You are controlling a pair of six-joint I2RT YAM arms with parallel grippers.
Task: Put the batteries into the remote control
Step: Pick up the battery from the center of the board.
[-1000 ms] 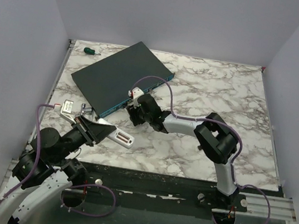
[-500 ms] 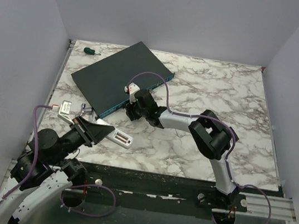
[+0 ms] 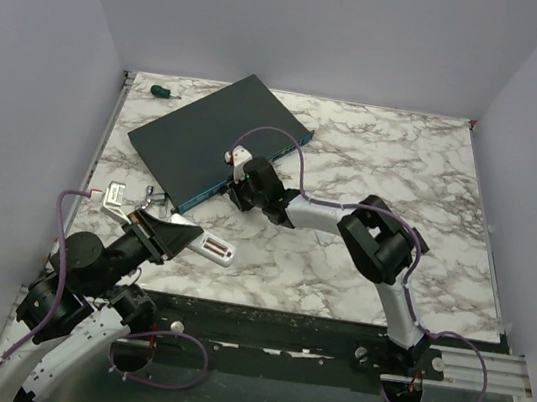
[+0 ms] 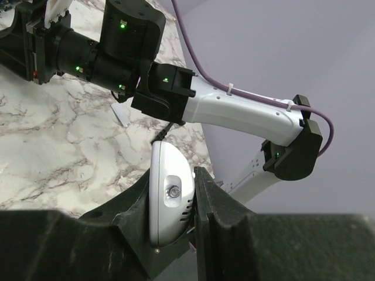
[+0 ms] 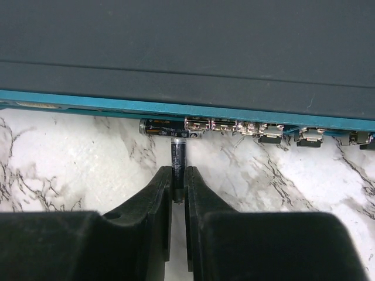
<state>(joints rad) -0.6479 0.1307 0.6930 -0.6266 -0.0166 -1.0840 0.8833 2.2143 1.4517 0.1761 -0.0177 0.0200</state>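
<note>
Pinched white remote control [image 3: 209, 247] in left gripper [image 3: 180, 235], at 7 o'clock of table [image 3: 376, 157] | clamped right gripper [image 5: 178, 175] on a battery [image 5: 177, 153], at 5 o'clock edge of dark box [image 3: 207, 141] | noted second battery [image 5: 163, 127] lying along that edge, at 11 o'clock from held one.

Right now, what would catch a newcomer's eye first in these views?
The big dark network box dominates the far left of the table. The right gripper pinches a battery at the box's port edge, where a second battery lies. The left gripper clamps the white remote control near the front left.
</note>
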